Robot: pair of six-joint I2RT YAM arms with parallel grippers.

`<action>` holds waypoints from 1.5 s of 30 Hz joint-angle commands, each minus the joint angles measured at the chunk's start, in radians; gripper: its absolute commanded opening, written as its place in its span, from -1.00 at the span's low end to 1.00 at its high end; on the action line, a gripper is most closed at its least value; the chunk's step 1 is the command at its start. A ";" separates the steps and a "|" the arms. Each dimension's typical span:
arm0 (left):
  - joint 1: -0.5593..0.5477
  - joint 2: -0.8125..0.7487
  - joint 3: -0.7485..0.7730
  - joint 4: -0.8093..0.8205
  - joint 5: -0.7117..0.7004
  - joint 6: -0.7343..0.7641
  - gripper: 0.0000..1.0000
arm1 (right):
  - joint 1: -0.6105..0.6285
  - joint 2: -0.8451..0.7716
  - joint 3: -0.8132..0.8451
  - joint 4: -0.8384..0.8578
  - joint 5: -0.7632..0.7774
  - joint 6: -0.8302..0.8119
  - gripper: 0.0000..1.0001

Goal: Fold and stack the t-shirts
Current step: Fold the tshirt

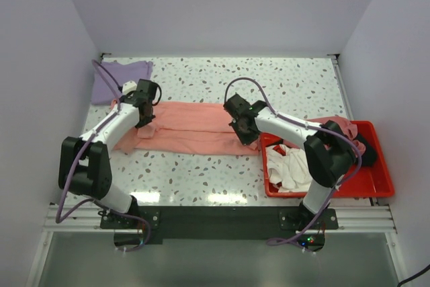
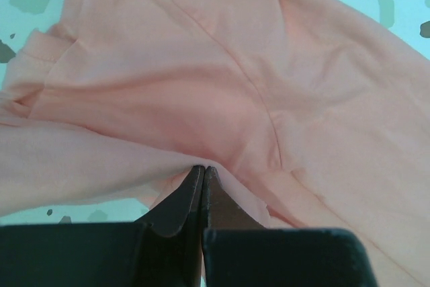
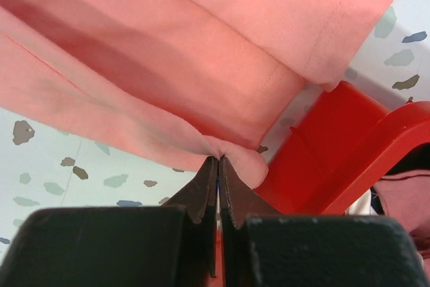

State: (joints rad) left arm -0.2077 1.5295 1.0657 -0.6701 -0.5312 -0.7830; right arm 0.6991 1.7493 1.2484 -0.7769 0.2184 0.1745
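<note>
- The salmon-pink shirt (image 1: 188,128) lies across the middle of the speckled worktop (image 1: 282,85), gathered into a long band running left to right.
- The left claw (image 2: 203,171) is closed tight, pinching a fold of that shirt at its left end.
- The right claw (image 3: 218,161) is pinched shut on the shirt's right end, just beside the red bin (image 1: 376,183).
- A purple shirt (image 1: 117,78) lies in the far left corner.
- A white shirt (image 1: 290,166) and a dusty pink shirt (image 1: 339,126) are heaped in the bin.
</note>
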 commanded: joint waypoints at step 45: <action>0.076 -0.162 -0.031 -0.054 -0.013 -0.073 1.00 | -0.061 -0.069 0.117 0.093 -0.214 -0.018 0.98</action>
State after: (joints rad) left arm -0.1661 1.4837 1.1400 -0.6666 -0.5060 -0.7303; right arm 0.6403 1.7760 1.3891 -0.7509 0.0849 0.1635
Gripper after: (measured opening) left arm 0.997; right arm 0.986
